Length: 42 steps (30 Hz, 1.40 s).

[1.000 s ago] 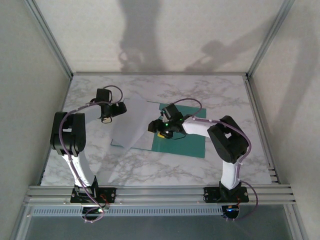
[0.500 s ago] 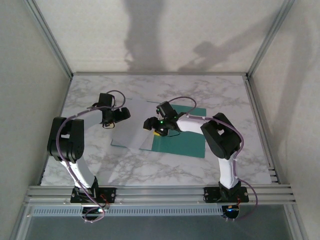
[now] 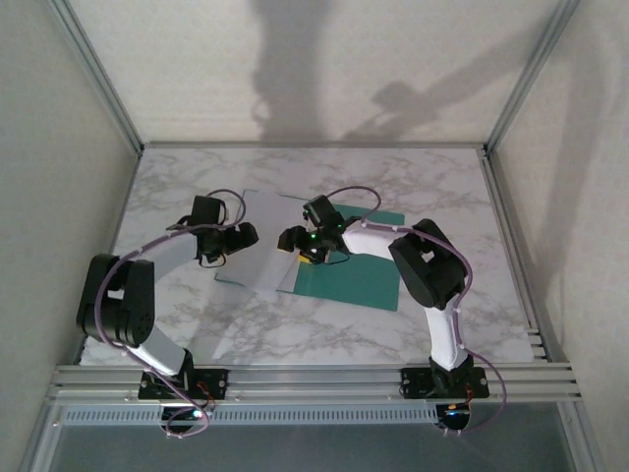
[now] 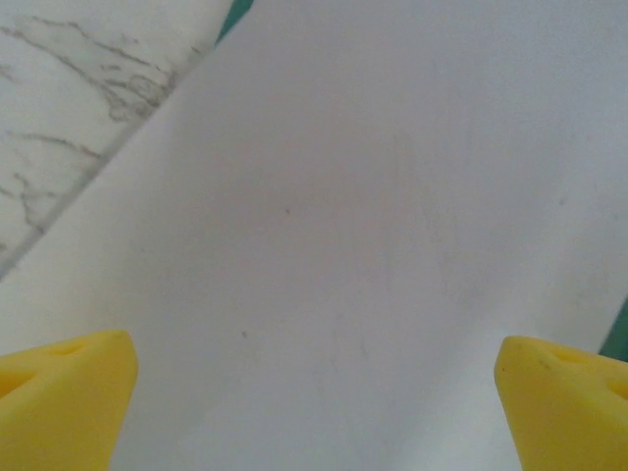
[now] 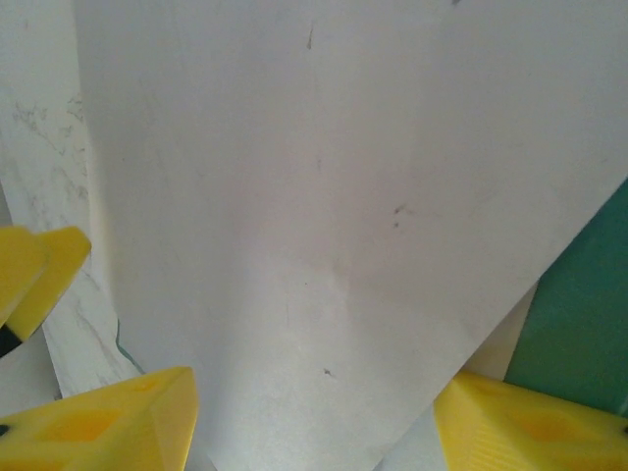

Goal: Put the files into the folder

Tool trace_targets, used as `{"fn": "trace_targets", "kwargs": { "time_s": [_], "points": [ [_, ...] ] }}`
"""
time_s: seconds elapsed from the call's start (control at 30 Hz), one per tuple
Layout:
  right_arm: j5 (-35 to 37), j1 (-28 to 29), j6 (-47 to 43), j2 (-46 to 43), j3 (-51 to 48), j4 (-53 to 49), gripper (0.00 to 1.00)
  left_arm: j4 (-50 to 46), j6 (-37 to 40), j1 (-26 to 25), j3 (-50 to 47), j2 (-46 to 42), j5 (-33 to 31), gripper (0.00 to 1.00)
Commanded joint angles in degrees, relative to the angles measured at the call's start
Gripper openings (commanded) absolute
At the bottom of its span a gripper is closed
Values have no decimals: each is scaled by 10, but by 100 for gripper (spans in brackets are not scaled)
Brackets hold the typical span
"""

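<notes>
White marble tabletop (image 3: 324, 329) with grey veins spreads beneath and around the left claw (image 3: 246, 236) and the right claw (image 3: 292, 241). Beyond both claws rises a plain pale back wall (image 3: 177, 69), crossed by soft dark shadows. A left side wall (image 3: 49, 197) stands outward of the left claw and a right side wall (image 3: 590, 197) outward of the right, each joined to the back wall by a slanting aluminium post (image 3: 98, 74). On the near side of the claws an aluminium rail (image 3: 314, 377) edges the table.

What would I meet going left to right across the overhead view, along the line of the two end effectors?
left end effector → files → right end effector → folder → marble table
</notes>
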Motion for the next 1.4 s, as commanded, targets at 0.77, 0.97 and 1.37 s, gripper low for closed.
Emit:
{"fn": "trace_targets", "kwargs": {
  "time_s": [0.77, 0.97, 1.37],
  "points": [
    [1, 6, -8, 23, 15, 15, 66, 27, 67, 26, 130, 130, -90, 97],
    [2, 6, -7, 22, 17, 27, 66, 17, 55, 26, 129, 142, -73, 97],
    [-5, 6, 20, 22, 13, 87, 66, -4, 9, 29, 121, 145, -63, 97]
  ]
}}
